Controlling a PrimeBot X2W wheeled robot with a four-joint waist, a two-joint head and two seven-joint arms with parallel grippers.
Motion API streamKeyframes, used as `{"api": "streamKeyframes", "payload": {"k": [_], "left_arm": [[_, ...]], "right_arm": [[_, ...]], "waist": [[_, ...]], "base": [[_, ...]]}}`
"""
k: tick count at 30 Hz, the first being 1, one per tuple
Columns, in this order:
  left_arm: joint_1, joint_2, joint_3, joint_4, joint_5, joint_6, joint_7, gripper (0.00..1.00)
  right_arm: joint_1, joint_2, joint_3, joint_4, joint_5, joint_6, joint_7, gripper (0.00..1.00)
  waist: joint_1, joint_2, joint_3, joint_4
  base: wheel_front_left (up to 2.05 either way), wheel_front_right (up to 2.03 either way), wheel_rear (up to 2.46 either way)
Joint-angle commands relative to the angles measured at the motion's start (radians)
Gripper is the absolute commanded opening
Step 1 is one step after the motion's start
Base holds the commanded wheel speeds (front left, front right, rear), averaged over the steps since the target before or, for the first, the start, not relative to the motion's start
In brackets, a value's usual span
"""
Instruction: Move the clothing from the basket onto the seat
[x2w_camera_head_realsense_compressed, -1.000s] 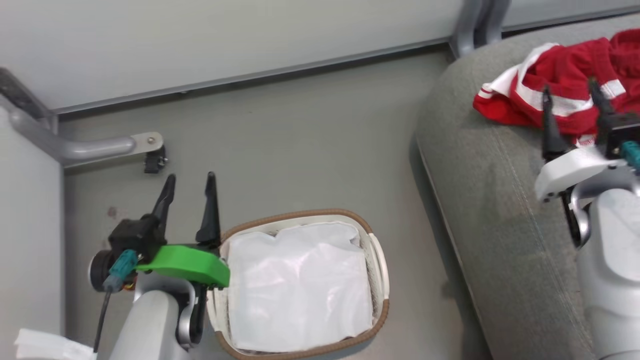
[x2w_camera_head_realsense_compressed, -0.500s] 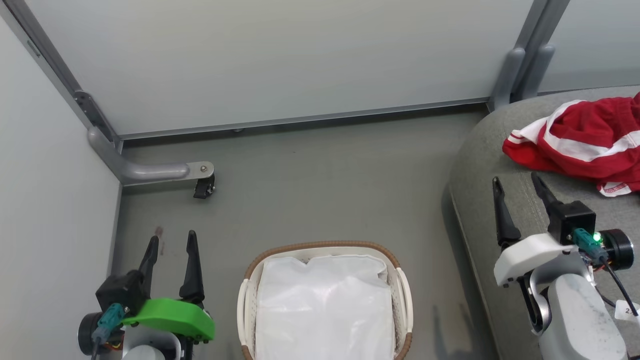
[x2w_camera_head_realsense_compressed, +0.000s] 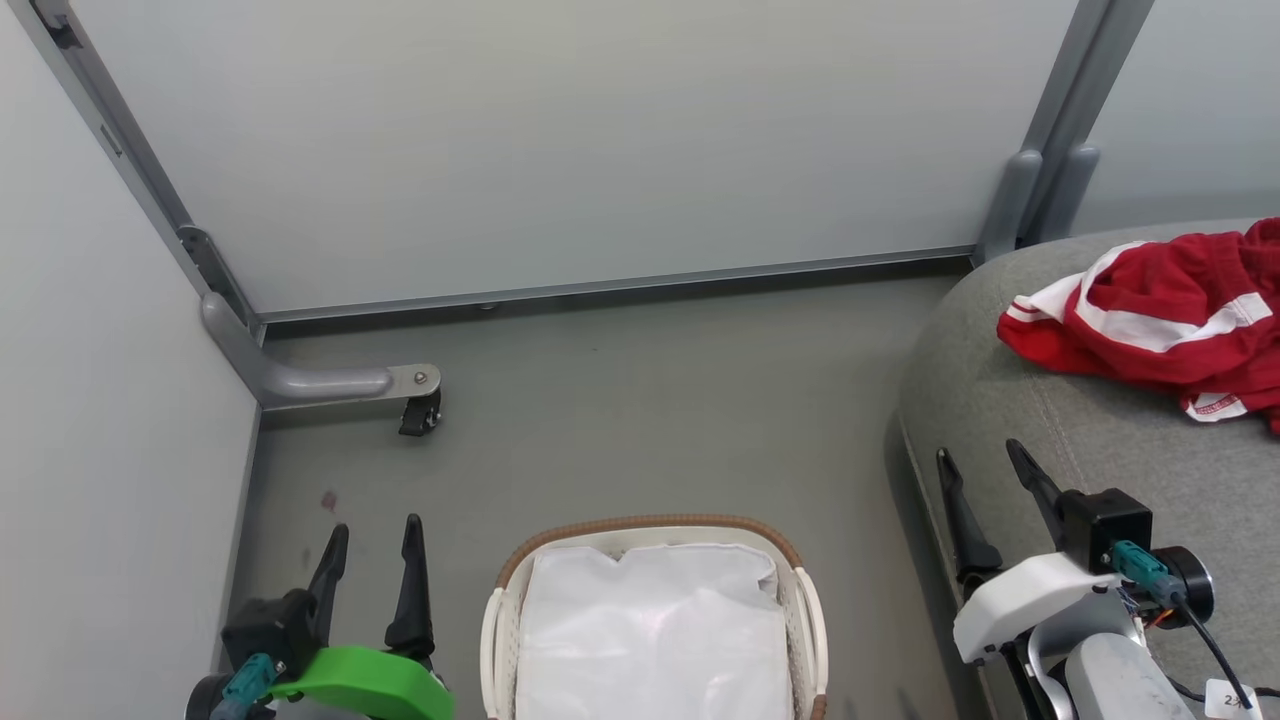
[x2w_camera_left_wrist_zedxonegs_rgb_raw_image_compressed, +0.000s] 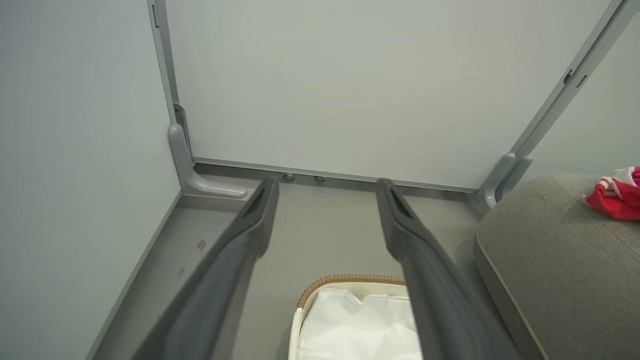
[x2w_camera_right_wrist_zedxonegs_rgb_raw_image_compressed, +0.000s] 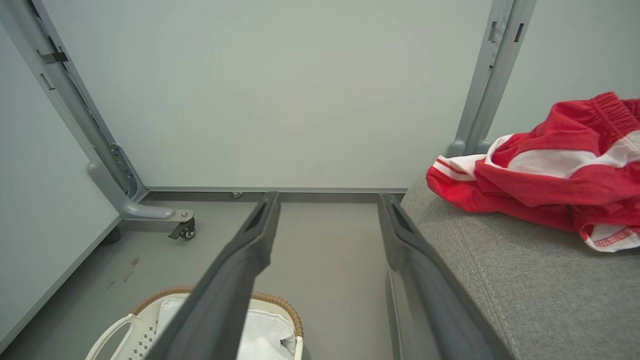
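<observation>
- The bright red sports clothing with white stripes (x2w_camera_head_realsense_compressed: 1150, 320) is a crumpled heap lying on the big light-grey woven-fabric seat (x2w_camera_head_realsense_compressed: 1050, 450), off on the right of the head view. Its long side runs roughly across the cushion.
- The small oval white perforated plastic basket with the brown woven rim (x2w_camera_head_realsense_compressed: 650, 525) sits on the floor between the two arms. All I can see in it is a plain white liner sheet (x2w_camera_head_realsense_compressed: 650, 640), no red. Can't tell if anything hides underneath.
- The right gripper (x2w_camera_head_realsense_compressed: 977, 450) hangs by the seat's left edge, jaws spread wide, nothing in them. The clothing is ahead of it and off to its right, near but clearly apart.
- The left gripper (x2w_camera_head_realsense_compressed: 376, 527) is over the floor just left of the basket, also wide open and empty.
- So the relation that matters: the right arm is by far the closer one to the clothing, while the left has the whole basket between it and the seat.
- My guess is the job's basically done. Any tidying on the seat would suit the right arm, and a dig in the basket would suit the left.
</observation>
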Motion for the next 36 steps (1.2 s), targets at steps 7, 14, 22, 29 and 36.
{"api": "streamKeyframes", "payload": {"k": [7,14,22,29,36], "left_arm": [[0.021,0.001,-0.005,0.001,-0.008,0.012,-0.001,1.0],[0.021,0.001,-0.01,0.003,-0.012,0.011,-0.001,1.0],[0.011,-0.001,-0.01,0.033,-0.05,0.006,0.012,0.0],[0.003,-0.001,0.013,0.016,-0.171,0.003,0.048,0.0],[-0.003,-0.001,0.033,0.001,-0.278,0.001,0.079,0.0]], "right_arm": [[0.013,-0.005,-0.006,0.0,0.005,-0.001,-0.002,1.0],[0.024,-0.004,-0.005,-0.003,0.009,-0.001,-0.002,1.0],[0.02,0.007,-0.013,0.033,0.045,0.0,0.018,0.0],[0.025,0.006,-0.024,0.012,0.188,0.0,0.054,0.0],[0.034,0.005,-0.029,-0.011,0.315,0.0,0.081,0.0]], "waist": [[0.0001,0.0,-0.008,-0.003],[0.0001,0.0,-0.01,0.003],[0.0001,0.0,-0.011,0.005],[0.0001,0.0,-0.011,0.003],[0.0001,0.0,-0.01,0.001]], "base": [[0.0,0.0,0.0],[0.0,0.0,0.0],[0.0,0.0,0.0],[0.0,0.0,0.0],[0.0,0.0,0.0]]}}
